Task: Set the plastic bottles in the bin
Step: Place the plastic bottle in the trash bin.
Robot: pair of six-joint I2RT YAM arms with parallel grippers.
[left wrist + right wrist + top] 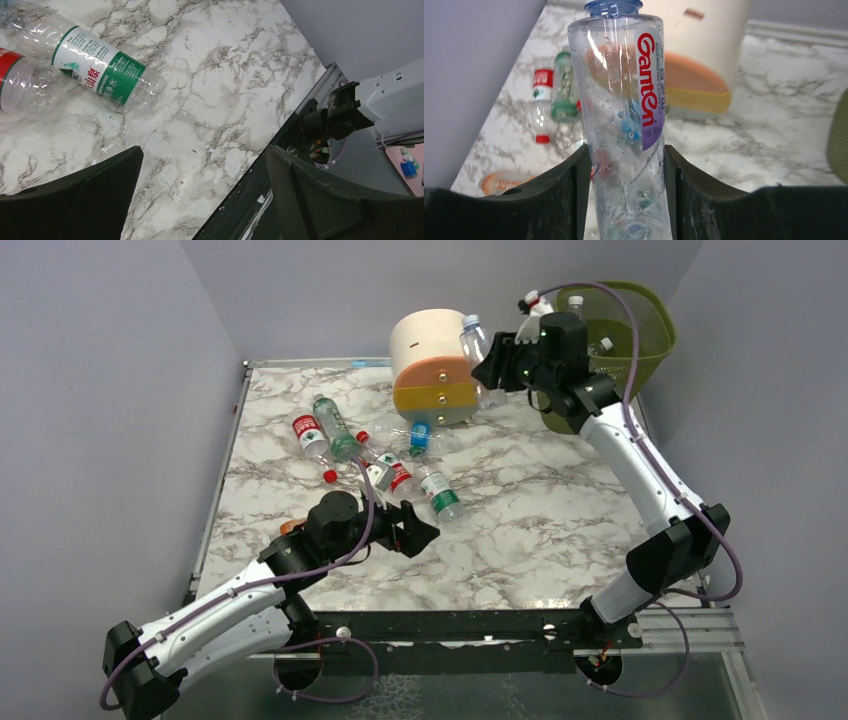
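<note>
My right gripper (495, 365) is shut on a clear blue-capped bottle (474, 350), held in the air beside the olive mesh bin (655, 325). In the right wrist view the bottle (624, 100) stands upright between my fingers (569, 190). Two bottles (576, 306) show inside the bin. Several bottles lie on the marble table: a red-labelled one (310, 436), green-labelled ones (334, 426) (440, 492), and an orange-liquid one (290, 527) partly hidden by the left arm. My left gripper (415, 530) is open and empty, just near of the green-labelled bottle (100, 65).
A cream, orange and yellow round drawer unit (435, 365) stands at the back centre, right behind the held bottle. The bin's edge shows in the right wrist view (839, 135). The table's near metal rail (260, 200) lies under the left gripper. Grey walls enclose the table.
</note>
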